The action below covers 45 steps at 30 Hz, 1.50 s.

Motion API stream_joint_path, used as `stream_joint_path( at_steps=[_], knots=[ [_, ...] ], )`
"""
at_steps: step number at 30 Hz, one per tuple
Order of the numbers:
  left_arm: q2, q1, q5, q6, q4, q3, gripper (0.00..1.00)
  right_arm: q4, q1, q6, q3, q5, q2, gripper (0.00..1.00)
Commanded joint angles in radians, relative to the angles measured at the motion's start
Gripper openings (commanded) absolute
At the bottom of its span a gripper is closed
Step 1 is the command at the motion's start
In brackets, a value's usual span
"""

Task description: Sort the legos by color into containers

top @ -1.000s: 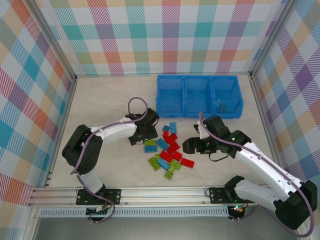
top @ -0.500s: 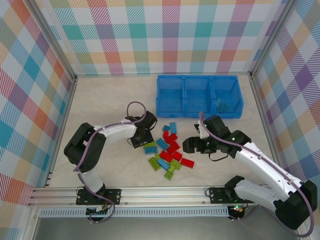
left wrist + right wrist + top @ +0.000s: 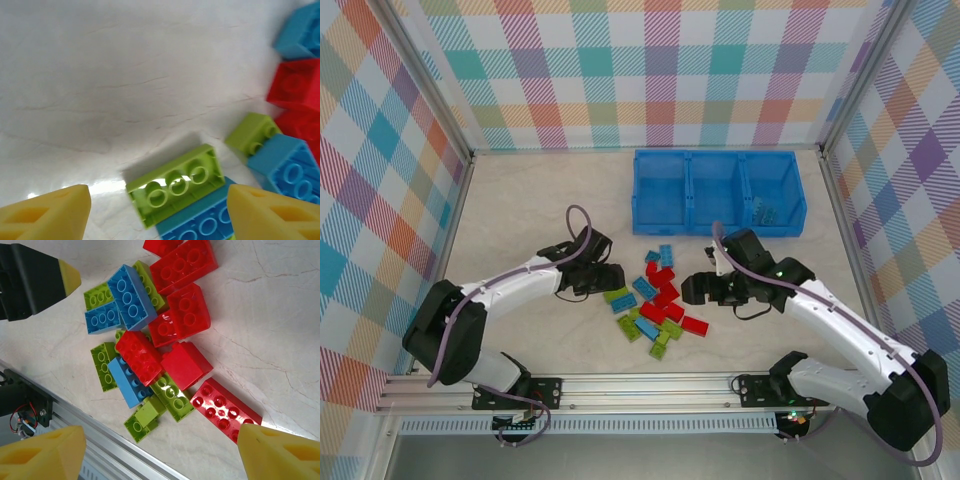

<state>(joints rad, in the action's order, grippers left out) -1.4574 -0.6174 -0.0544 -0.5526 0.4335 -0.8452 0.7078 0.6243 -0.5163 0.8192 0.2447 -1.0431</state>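
- From above: sees the legos [image 3: 660,303] heaped loose on the desk [image 3: 520,220], near the blue bin [image 3: 718,157] but apart from it. Red, blue and lime mixed together, a few blue bricks [image 3: 765,211] in the right compartment; sorting probably just begun.
- Left wrist: shows the left fingers [image 3: 45,212] released, grasping nothing, set on both sides of a lime green brick [image 3: 175,182] lying against a blue brick [image 3: 200,227]; seemingly lined up to pick it.
- Right wrist: shows the right fingers [image 3: 280,450] spread wide and empty, hovering above the glossy studded pile, perhaps choosing a piece.

A pale marble-patterned table [image 3: 520,210] lies enclosed by pastel plaid walls [image 3: 650,70] on three sides, with a ribbed aluminium rail [image 3: 650,386] running along its near edge.
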Motion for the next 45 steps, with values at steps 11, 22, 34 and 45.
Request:
stream_joint_path(
  at_steps=[11,22,34,45],
  knots=[
    [-0.16,-0.007,0.052,0.082,0.05,-0.046,0.5,0.001,0.018,-0.029,0.022,-0.005,0.031,0.83],
    [-0.1,0.011,0.343,-0.154,0.156,0.0,0.33,-0.011,0.023,-0.029,0.027,-0.005,0.012,0.86],
    [0.137,0.011,0.131,-0.047,0.002,0.049,0.8,-0.022,0.027,-0.028,0.026,-0.006,-0.001,0.88],
    [-0.019,-0.001,0.192,0.313,0.082,-0.02,0.75,-0.009,0.034,-0.018,0.063,0.0,-0.023,0.89]
  ],
)
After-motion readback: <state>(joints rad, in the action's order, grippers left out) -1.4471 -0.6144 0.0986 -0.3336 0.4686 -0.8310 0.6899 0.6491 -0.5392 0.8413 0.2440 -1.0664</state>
